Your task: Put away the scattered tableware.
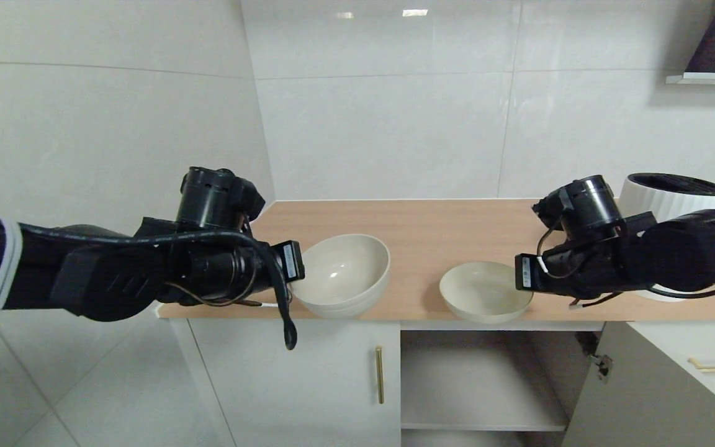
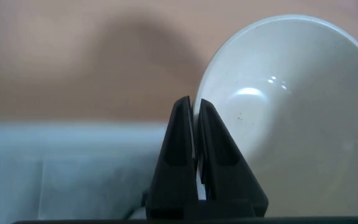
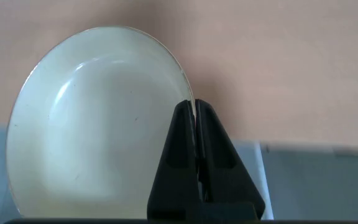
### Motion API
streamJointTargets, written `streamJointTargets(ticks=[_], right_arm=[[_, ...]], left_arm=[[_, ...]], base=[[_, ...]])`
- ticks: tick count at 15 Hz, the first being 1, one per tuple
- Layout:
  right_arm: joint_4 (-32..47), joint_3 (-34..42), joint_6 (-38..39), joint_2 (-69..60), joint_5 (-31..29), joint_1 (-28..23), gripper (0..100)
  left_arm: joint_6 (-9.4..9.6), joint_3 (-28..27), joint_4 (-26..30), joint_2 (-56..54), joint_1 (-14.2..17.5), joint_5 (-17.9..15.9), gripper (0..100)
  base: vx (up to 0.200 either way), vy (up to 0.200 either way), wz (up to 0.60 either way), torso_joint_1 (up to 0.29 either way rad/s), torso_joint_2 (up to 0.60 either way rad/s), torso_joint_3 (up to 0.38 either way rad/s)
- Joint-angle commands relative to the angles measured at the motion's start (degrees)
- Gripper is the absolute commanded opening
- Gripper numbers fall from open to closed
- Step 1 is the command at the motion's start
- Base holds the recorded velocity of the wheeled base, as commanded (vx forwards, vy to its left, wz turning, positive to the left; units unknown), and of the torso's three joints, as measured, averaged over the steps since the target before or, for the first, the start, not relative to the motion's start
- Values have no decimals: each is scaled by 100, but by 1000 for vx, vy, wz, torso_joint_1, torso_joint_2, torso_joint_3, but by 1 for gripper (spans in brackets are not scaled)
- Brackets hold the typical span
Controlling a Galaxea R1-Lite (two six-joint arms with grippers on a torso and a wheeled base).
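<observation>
While the left gripper (image 2: 194,107) pinches a deep cream ceramic bowl (image 2: 291,112), mouth seemingly tilted toward it, the right gripper (image 3: 195,109) clamps a shallow cream bowl (image 3: 98,118), mouth up.

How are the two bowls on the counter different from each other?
The left bowl is bigger and deeper; the right bowl is smaller and shallower. The left bowl sits above the closed cabinet door, the right bowl above the open cupboard. Alike: both are cream-white, empty and near the front edge of the wooden counter. The left pincer and right pincer each pinch a rim.
</observation>
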Motion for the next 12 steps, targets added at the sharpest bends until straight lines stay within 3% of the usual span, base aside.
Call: streamJointTargets(ticks=[1, 6, 11, 12], right_arm=[[-12, 462, 17, -546, 62, 22, 0], [-65, 1007, -9, -748, 414, 14, 0], [-73, 1034, -27, -651, 405, -13, 0], [-73, 1034, -27, -634, 396, -13, 0]], left_arm=[[-9, 406, 5, -476, -57, -130, 0], [-9, 511, -12, -282, -216, -165, 0], [0, 546, -170, -168, -216, -139, 0], [0, 555, -170, -168, -216, -139, 0]], base=[[0, 0, 0, 0, 0, 0], [0, 0, 0, 0, 0, 0], [-200, 0, 0, 0, 2, 1], [0, 0, 0, 0, 0, 0]])
